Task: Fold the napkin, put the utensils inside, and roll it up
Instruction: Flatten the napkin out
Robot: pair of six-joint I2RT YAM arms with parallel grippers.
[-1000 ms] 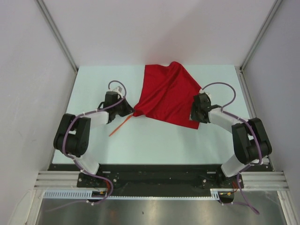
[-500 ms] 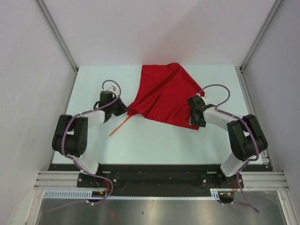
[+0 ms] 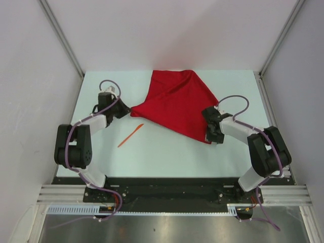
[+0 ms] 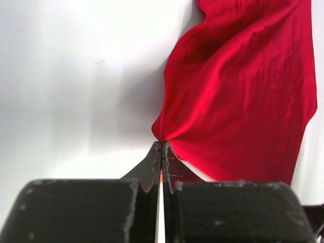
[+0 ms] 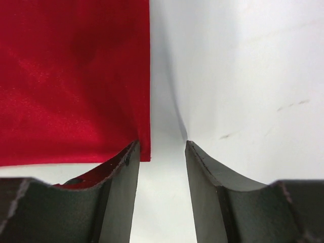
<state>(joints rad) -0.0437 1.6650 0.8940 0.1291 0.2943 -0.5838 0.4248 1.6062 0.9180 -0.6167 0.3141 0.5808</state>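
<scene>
The worktop is pale and flat. A big red napkin lies spread on its far middle part — wrinkled, with one corner pointing left. A thin orange knife lies slanted on the bare worktop near that corner — not touching the napkin.

Overhead camera looks down; both close wrist views share napkin.

1. Napkin: soft red cloth, faint sheen, creased.
2. Knife: smooth orange plastic.
3. Counter: smooth, matt white.
4. Left tool, right tool: matt black, rough-edged.
</scene>
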